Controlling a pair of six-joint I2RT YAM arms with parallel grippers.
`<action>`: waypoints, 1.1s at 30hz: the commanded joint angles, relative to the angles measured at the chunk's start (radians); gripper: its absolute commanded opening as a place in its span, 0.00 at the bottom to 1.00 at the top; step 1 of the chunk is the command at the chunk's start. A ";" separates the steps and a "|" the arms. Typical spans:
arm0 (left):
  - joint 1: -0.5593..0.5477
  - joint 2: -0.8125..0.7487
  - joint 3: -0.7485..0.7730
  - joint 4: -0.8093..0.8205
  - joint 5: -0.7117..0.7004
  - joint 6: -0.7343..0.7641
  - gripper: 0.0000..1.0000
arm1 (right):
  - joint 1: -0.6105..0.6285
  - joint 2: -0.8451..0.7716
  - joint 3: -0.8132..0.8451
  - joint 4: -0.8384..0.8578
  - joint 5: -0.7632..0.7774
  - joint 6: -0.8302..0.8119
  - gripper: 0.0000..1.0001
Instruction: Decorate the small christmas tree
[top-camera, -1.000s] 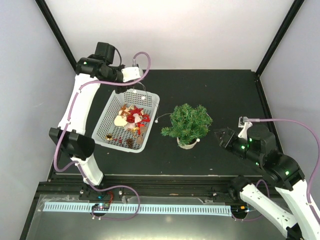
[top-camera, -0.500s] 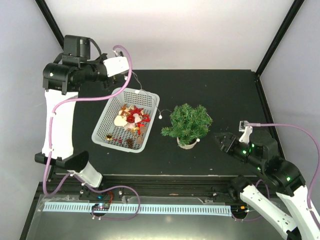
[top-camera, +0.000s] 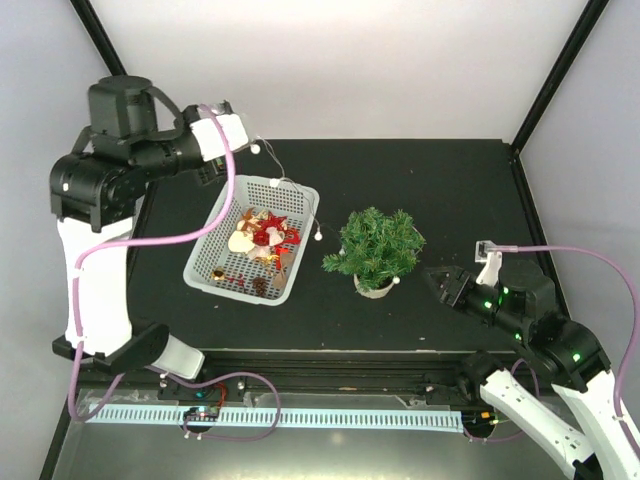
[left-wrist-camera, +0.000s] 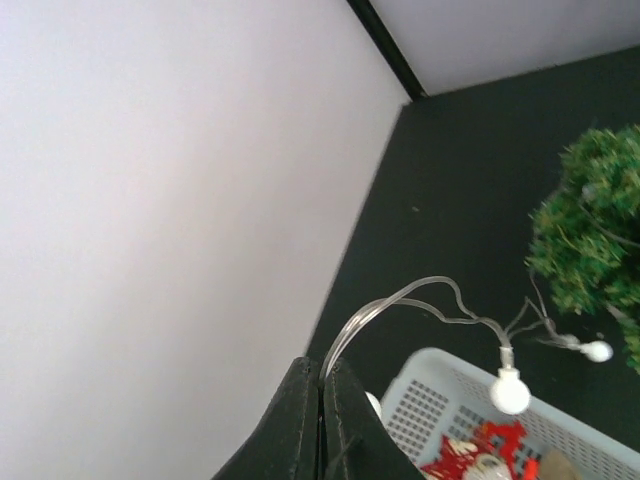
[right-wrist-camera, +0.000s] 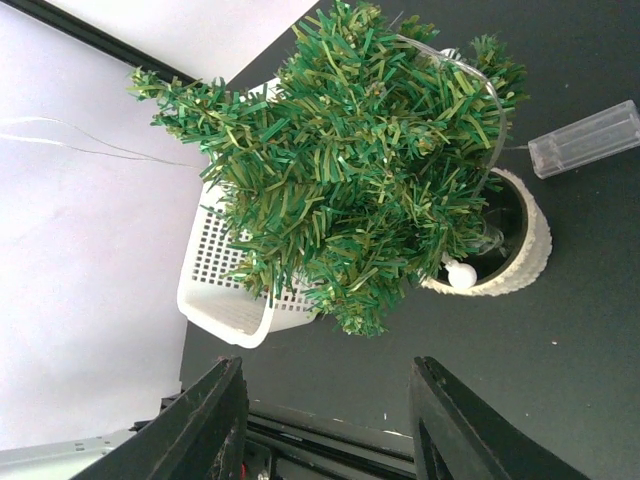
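Pinching thin clear bulb wire (left-wrist-camera: 400, 298) in closed left gripper (left-wrist-camera: 322, 378); holding right gripper (right-wrist-camera: 330, 405) half-open, empty, before bushy small christmas tree (right-wrist-camera: 350, 170).

small christmas tree (top-camera: 378, 245): bristly plastic needles | basket (top-camera: 204, 247): plastic mesh | table (top-camera: 450, 190): matt black

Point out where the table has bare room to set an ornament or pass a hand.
Bare: the far right of the table, between the small christmas tree and the back wall; also the near strip in front of the basket. Crowded: the gap between basket and tree, crossed by the light string.
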 joint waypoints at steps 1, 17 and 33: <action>-0.026 -0.058 0.075 0.115 -0.051 -0.059 0.02 | -0.005 -0.007 -0.009 0.032 -0.025 -0.018 0.46; -0.161 -0.184 0.094 0.294 -0.067 -0.067 0.02 | -0.004 -0.027 -0.039 0.028 -0.036 -0.018 0.46; -0.228 -0.228 0.101 0.391 0.009 -0.117 0.02 | -0.004 -0.035 -0.058 0.000 -0.034 -0.015 0.46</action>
